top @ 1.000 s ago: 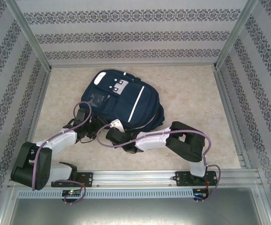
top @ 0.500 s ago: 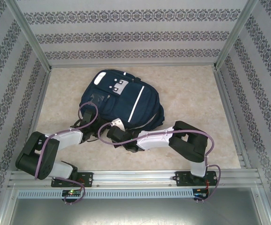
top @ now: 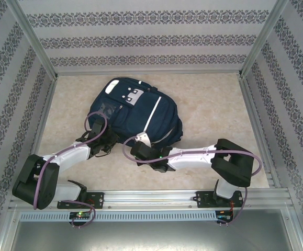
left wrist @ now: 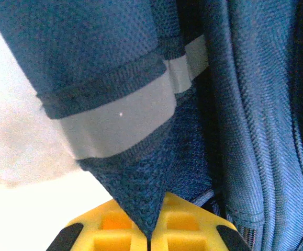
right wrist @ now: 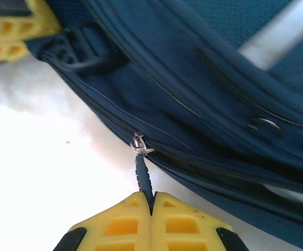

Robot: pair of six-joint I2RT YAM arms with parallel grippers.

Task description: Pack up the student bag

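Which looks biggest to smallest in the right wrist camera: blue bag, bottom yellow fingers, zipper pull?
Largest: student bag
Then: yellow fingers of the right gripper
Smallest: zipper pull
Fingers are nearest the camera, so look oversized.

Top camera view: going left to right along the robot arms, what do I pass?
Left elbow → left hand → right hand → right elbow; the student bag spans both hands.

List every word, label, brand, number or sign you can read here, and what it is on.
No readable text.
Large navy-blue fabric backpack: its grey-white patch bears dark marks, too small to read.
Its grey reflective band, seen by the left wrist, is blank.
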